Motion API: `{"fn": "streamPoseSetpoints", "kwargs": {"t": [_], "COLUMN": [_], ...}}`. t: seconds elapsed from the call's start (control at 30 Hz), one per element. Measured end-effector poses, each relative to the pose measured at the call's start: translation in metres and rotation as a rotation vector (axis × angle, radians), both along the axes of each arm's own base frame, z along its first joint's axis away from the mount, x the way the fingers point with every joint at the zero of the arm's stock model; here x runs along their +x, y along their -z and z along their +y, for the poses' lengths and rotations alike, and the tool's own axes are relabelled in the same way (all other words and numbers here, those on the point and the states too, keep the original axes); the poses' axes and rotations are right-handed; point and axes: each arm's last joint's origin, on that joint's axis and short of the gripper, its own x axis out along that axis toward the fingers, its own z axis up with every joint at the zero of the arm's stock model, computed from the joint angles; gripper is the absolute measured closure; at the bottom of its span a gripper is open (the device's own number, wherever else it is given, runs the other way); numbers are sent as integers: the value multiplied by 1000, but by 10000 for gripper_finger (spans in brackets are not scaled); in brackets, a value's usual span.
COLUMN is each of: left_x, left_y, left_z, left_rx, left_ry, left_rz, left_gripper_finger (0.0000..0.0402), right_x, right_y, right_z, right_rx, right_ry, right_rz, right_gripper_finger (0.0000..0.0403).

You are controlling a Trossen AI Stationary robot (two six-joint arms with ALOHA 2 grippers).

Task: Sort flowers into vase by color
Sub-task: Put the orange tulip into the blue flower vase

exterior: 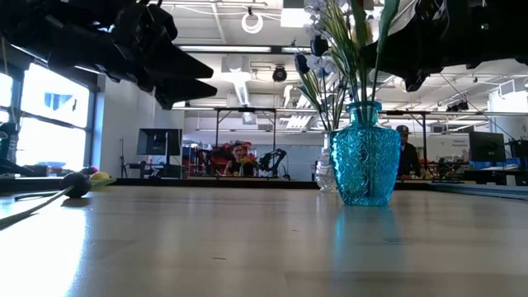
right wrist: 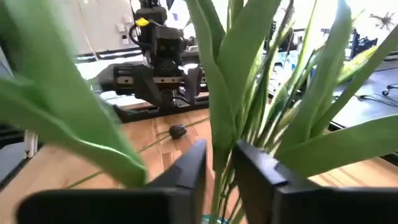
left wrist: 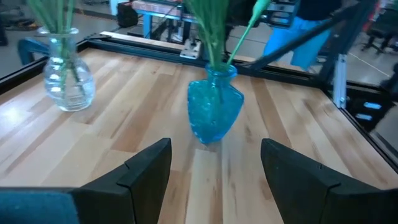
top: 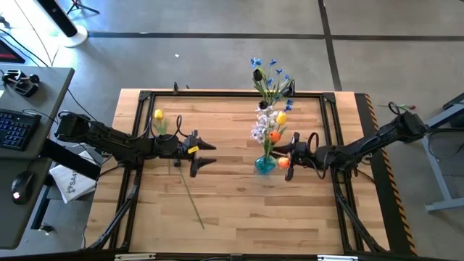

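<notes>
Right gripper is sitting right of centre in the high view, directly at the turquoise textured glass vase. In the right wrist view its two dark fingers are standing a narrow gap apart with green stems and leaves passing between them; whether they are pinching a stem or merely flanking it, I cannot tell. An orange flower head is showing just beside the fingertips in the high view.

The turquoise vase is holding pale lilac-white, orange and yellow blooms. A clear glass vase is standing a little behind the turquoise one, carrying blue and near-black flowers.

Left gripper is hovering left of centre, jaws spread wide and holding nothing (the left wrist view shows both fingers well apart, the turquoise vase framed between them farther off).

Loose flowers: a yellow-headed one is lying at the upper left of the table near the left arm; a long thin green stem is lying diagonally toward the lower middle. In the low view a dark flower head is resting on the table at the left edge.

No legible writing; a small yellow tag on the left gripper is unreadable.
</notes>
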Motion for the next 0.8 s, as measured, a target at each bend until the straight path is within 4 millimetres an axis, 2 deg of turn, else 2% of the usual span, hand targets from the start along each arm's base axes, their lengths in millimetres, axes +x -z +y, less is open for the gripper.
{"fn": "streamPoseSetpoints", "kwargs": {"t": [0.13, 0.37, 0.53, 0.7, 0.8], "left_x": [0, -1, -1, 7, 10], "left_y": [0, 0, -3, -12, -21], "left_z": [-4, -10, -16, -23, -27], "left_rx": [31, 64, 74, 140, 183], "left_ry": [23, -48, -57, -101, -126], "left_rz": [1, 3, 23, 213, 338], "left_gripper_finger": [165, 165, 165, 165, 165], "right_x": [-1, -1, -2, -2, 0], "right_y": [2, -18, -33, -44, -53], "right_z": [-2, -2, -2, -2, -1], "right_rx": [-8, 7, 49, 77, 78], "right_ry": [76, 77, 92, 107, 89], "right_rz": [60, 159, 269, 347, 338], "right_gripper_finger": [262, 189, 172, 171, 171]}}
